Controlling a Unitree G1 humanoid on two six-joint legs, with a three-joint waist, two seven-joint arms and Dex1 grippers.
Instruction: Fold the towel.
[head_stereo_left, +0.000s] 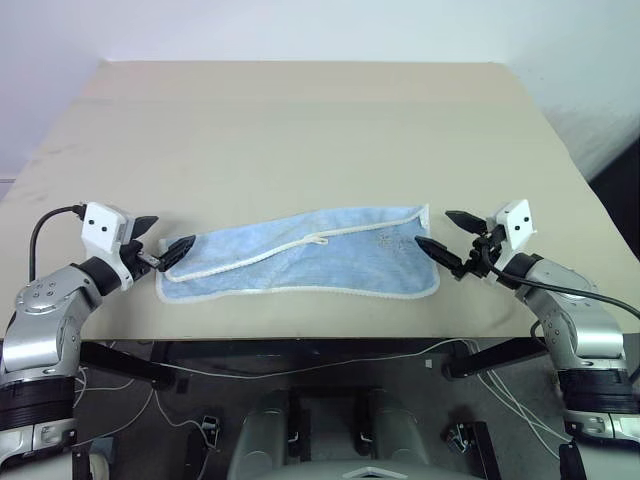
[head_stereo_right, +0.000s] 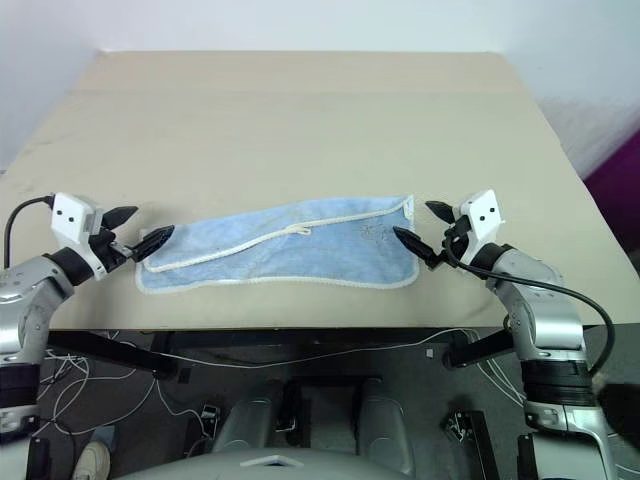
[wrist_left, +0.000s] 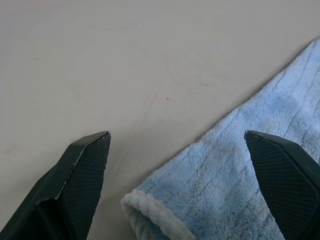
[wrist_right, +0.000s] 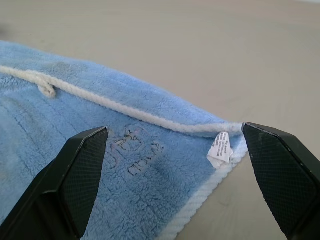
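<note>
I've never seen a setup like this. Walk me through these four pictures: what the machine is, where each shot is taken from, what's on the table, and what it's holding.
This is a humanoid robot with two arms, each ending in a two-fingered black gripper. The two wide pictures come from cameras on its head, looking down over a beige table. The two close-ups come from cameras on its wrists, looking along the fingers. On the table lies a light blue towel with white edging, already folded over lengthwise. The left gripper sits at one end, the right gripper at the other. Both are open and hold nothing.
</note>
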